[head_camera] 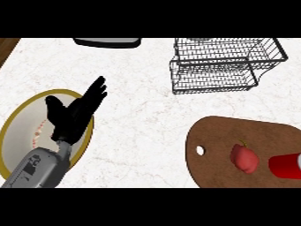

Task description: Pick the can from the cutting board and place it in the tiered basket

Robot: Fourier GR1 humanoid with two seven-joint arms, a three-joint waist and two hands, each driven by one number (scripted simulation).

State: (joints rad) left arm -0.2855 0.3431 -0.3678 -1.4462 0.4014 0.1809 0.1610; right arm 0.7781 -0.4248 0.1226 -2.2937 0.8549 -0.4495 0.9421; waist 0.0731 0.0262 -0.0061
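Standing upright, the red can (295, 166) rests on the cutting board (244, 132) at four o'clock, with a red fruit (244, 158) just beside it at its nine o'clock. The wire tiered basket (221, 66) stands at one o'clock, well apart. The left hand (74, 115) hovers over a gold-rimmed plate (14, 132) at eight o'clock, its fingers straight and apart, holding nothing.

Red can (295, 166) upright on brown cutting board (257, 132); wire tiered basket (224, 64) apart.
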